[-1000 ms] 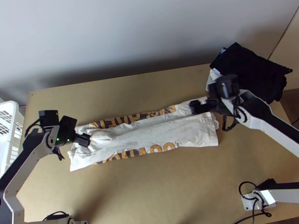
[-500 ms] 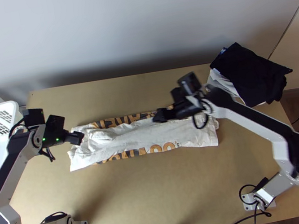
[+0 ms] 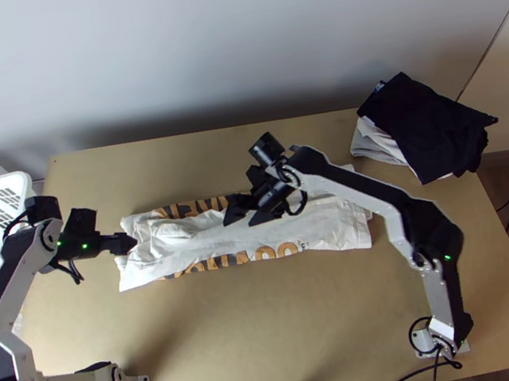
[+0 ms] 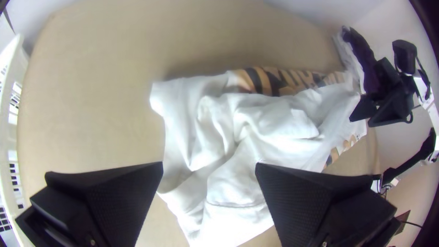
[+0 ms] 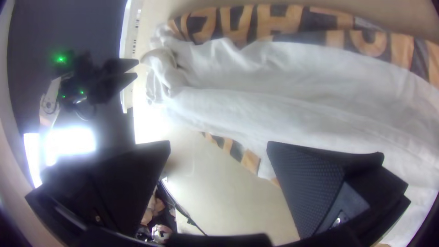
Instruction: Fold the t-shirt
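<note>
Shirt (image 3: 210,250): one long white strip across the table (image 3: 274,311), rumpled at its left end. Right gripper (image 5: 218,142): shifts from the strip's right end to above its middle; spread wide, empty, though cloth contact is hard to judge. Left gripper (image 4: 209,163): draws back leftward to the left end; spread wide, empty. Meaning, I judge: I smooth that rumpled end, then fold crosswise.

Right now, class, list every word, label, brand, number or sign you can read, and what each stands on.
Shirt: large tan-and-black lettering, cut up by the folds; no whole word can be read.
Shirt: small print beside it, too small to read.
Dark cloth: small patch, perhaps a label; too small to read.
</note>
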You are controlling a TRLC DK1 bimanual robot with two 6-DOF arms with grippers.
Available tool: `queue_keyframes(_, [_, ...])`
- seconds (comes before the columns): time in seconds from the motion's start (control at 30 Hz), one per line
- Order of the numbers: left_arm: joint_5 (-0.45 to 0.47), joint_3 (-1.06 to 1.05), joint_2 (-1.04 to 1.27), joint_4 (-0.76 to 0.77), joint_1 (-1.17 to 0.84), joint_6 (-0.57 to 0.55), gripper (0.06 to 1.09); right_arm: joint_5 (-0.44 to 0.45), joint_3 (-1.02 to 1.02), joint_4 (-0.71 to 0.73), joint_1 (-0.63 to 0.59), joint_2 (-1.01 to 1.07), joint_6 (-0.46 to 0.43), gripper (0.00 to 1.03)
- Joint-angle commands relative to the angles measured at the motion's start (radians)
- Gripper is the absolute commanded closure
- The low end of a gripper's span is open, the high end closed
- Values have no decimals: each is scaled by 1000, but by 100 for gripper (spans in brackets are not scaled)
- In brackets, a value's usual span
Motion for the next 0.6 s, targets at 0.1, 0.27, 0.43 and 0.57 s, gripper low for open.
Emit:
queue_keyframes(0.1, [70, -2, 91, -19, 92, 41, 10, -26, 100, -32, 6, 182, -40, 5])
queue_keyframes(0.27, [136, -5, 144, -19, 151, 78, 10, -26, 144, -32, 4, 213, -55, 5])
queue_keyframes(0.43, [145, -8, 181, -16, 171, 133, 10, -25, 158, -30, 10, 221, -67, 5])
queue_keyframes(0.57, [178, -6, 204, -16, 186, 156, 10, -25, 164, -30, 15, 227, -67, 5])
